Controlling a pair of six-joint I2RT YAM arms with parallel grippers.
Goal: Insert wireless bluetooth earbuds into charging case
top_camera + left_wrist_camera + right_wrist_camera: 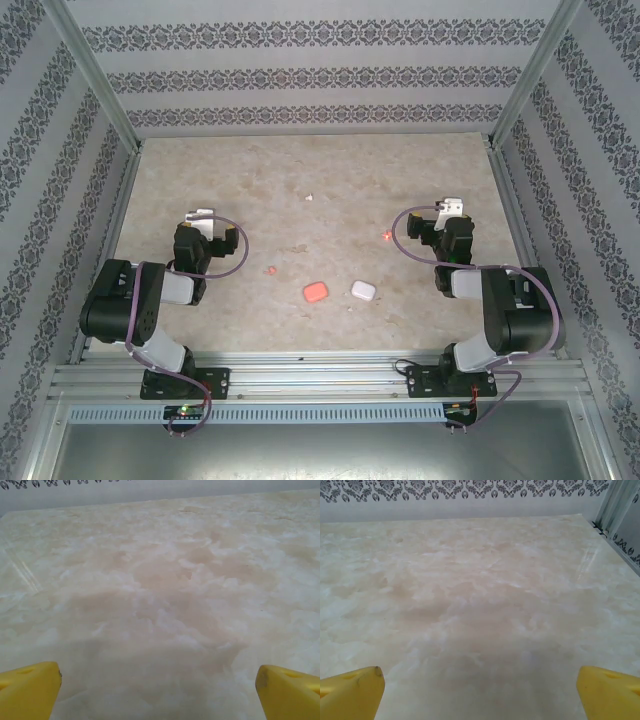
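Yellow-tipped left gripper and right gripper are hanging wide open, empty, likely needing a centred pinch on the red-pink earbud left of the orange-red case.

Surface: you look on a beige marbled top, glossy, with soft cloudy patches.
Walls: white panels with grey ornament bands close it on three sides.
Posts: silver metal, at the far corners.
Light: soft and even.
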